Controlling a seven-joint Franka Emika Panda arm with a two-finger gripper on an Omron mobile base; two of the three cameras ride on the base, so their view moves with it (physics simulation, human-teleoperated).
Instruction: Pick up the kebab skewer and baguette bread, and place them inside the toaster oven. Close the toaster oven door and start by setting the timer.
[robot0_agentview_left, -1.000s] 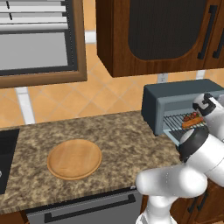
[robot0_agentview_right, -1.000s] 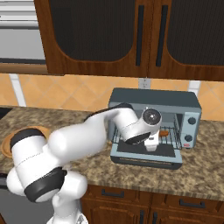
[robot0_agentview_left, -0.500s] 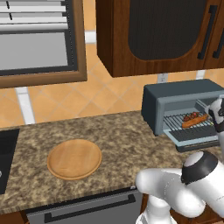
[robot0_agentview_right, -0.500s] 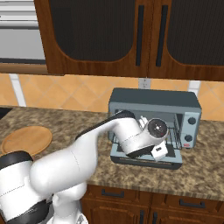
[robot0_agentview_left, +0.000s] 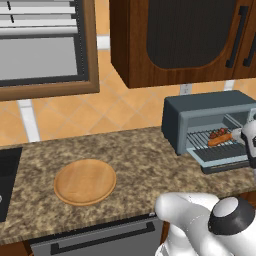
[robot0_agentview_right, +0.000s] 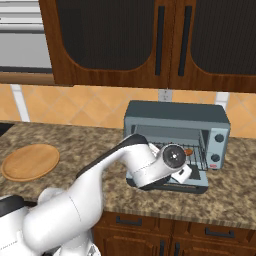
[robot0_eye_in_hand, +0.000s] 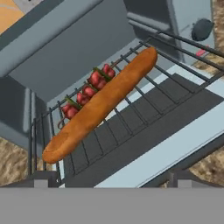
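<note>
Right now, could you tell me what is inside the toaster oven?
On the wire rack of the toaster oven lie the baguette bread and, right behind it, the kebab skewer. The loaf covers the skewer's near side, so its stick is barely visible.

Looked like smooth, matt grey-blue metal on the toaster oven (robot0_agentview_right: 176, 116). Thin shiny metal wires in the rack (robot0_eye_in_hand: 144, 94). Smooth orange-brown crust on the baguette bread (robot0_eye_in_hand: 100, 105). Glossy red chunks on the kebab skewer (robot0_eye_in_hand: 87, 92). Smooth pale wood on the round plate (robot0_agentview_left: 85, 181). Speckled, polished stone on the counter (robot0_agentview_left: 140, 160). Dark shiny wood on the cabinets (robot0_agentview_right: 115, 45).
</note>
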